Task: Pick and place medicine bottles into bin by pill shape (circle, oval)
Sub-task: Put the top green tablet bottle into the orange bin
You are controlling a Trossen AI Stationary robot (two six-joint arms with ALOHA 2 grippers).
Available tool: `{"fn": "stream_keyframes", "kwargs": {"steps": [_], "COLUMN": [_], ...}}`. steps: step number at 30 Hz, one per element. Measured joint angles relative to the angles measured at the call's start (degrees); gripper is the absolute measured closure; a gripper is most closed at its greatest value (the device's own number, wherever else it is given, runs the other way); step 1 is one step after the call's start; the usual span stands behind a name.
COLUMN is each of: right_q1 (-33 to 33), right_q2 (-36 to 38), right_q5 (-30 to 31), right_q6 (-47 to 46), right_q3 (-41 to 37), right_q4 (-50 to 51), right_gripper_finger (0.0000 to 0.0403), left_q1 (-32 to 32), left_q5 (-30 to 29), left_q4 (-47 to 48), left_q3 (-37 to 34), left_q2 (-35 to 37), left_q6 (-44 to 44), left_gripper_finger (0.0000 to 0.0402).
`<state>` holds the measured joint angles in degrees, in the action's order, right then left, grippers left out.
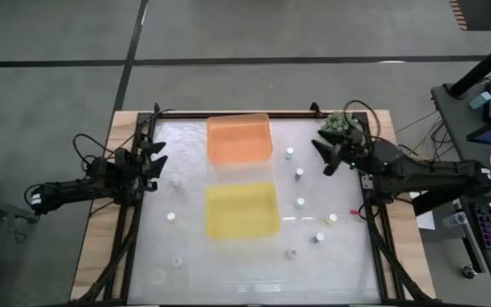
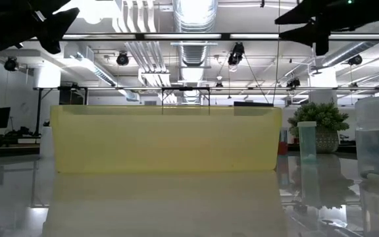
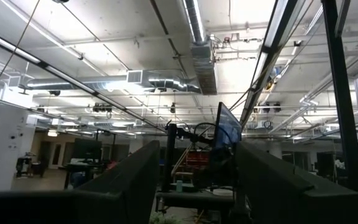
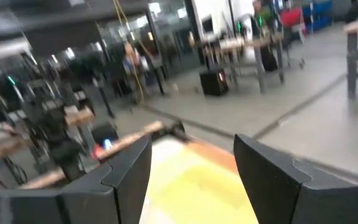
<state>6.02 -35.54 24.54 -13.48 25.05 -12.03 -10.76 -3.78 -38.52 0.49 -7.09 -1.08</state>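
Above the table's edges, left gripper (image 1: 154, 159) and right gripper (image 1: 328, 156) hang released, empty

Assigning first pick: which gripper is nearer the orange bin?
Right. The right gripper hangs open just off the orange bin toward the plant corner; the left gripper, also open, sits slightly farther off the opposite side.

My table (image 1: 186, 256) has a glossy white top in a wooden border. On it sit an orange bin (image 1: 239, 138), a yellow bin (image 1: 241, 210) and a plant ball (image 1: 339, 124) in the corner. Small medicine bottles (image 1: 300, 204) stand scattered either side of the bins
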Motion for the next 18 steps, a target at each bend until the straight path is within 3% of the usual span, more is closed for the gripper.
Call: {"fn": "stream_keyframes", "kwargs": {"steps": [7, 18], "right_q1": [0.0, 1.3], "right_q2": [-9.9, -21.4], "right_q5": [2.5, 2.5], "right_q6": [-2.5, -4.7], "right_q3": [8.9, 21.3], "right_q4": [10.1, 16.8], "right_gripper_finger": [0.0184, 0.0184], "left_q1": [0.0, 0.0], "left_q5": [0.0, 0.0], "left_q4": [0.0, 0.0], "left_q3": [0.0, 0.0], "left_q2": [0.0, 0.0], "left_q6": [0.0, 0.0], "left_gripper_finger": [0.0204, 0.0204]}}
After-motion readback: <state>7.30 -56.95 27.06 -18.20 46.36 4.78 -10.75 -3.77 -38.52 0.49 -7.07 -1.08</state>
